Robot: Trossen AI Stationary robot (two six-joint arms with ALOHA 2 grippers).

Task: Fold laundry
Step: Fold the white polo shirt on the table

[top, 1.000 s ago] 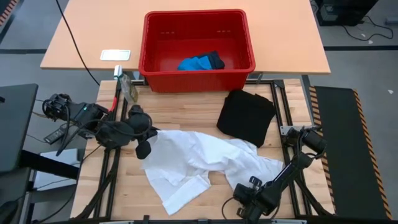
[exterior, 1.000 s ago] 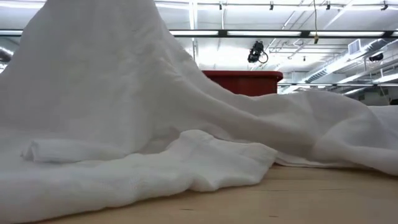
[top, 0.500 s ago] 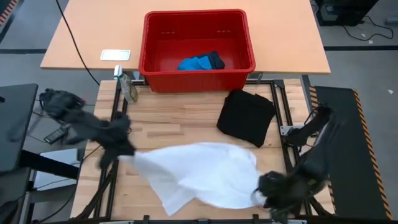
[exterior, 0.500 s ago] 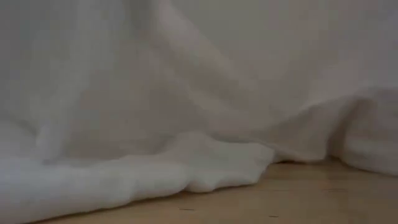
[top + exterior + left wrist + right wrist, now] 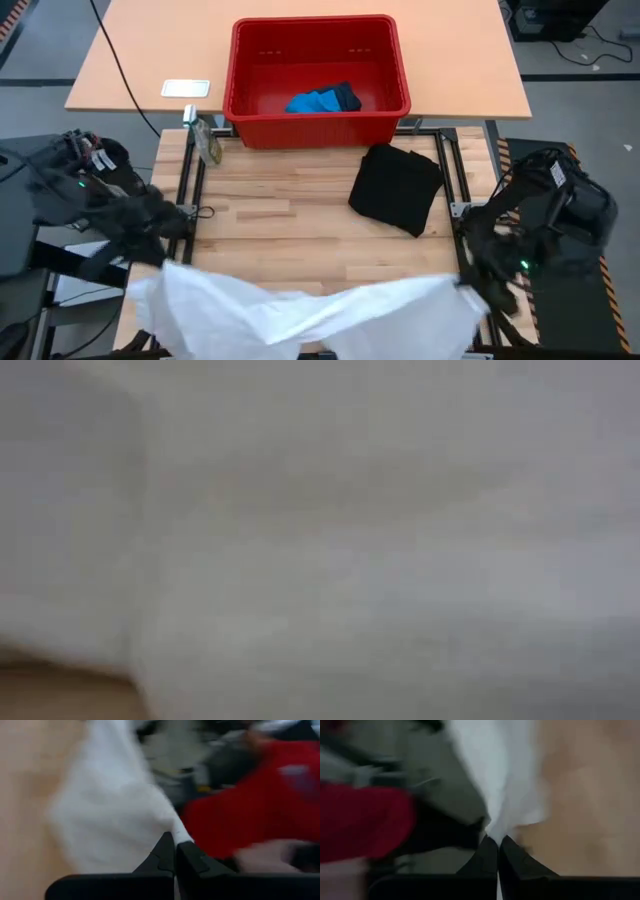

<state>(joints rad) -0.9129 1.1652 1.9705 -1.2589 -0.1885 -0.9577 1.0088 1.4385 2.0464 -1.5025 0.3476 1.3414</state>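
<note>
The white garment (image 5: 310, 315) hangs spread along the table's near edge between my two grippers, and it fills the low view (image 5: 320, 540). My left gripper (image 5: 165, 262) is shut on its left end and my right gripper (image 5: 470, 285) on its right end. A folded black shirt (image 5: 397, 187) lies flat on the wooden table at the right. The small bright blue piece (image 5: 318, 101) lies inside the red basket (image 5: 250, 60) beyond the table's far edge. My left gripper pinches a bunched point of the white garment's left end (image 5: 181, 833) between its two shut fingers. The cloth fans out away from the fingertips toward the other arm, lifted there. My right gripper pinches a gathered point of the garment's right end (image 5: 494, 831) between its shut fingers. The cloth widens away from the fingertips. The span between both holds sags a little in the middle.
A white flat card (image 5: 186, 88) lies on the tan table behind. A small object (image 5: 208, 142) stands at the wooden table's far left corner. Black frame rails (image 5: 450, 170) run along both sides. Bare wood (image 5: 270, 210) shows in the table's middle.
Both grippers have risen and drawn apart, the left toward the table's left near corner, the right up and toward the right edge. The white garment, which lay crumpled in the table's middle, has been lifted and spread out wide between them along the near edge.
</note>
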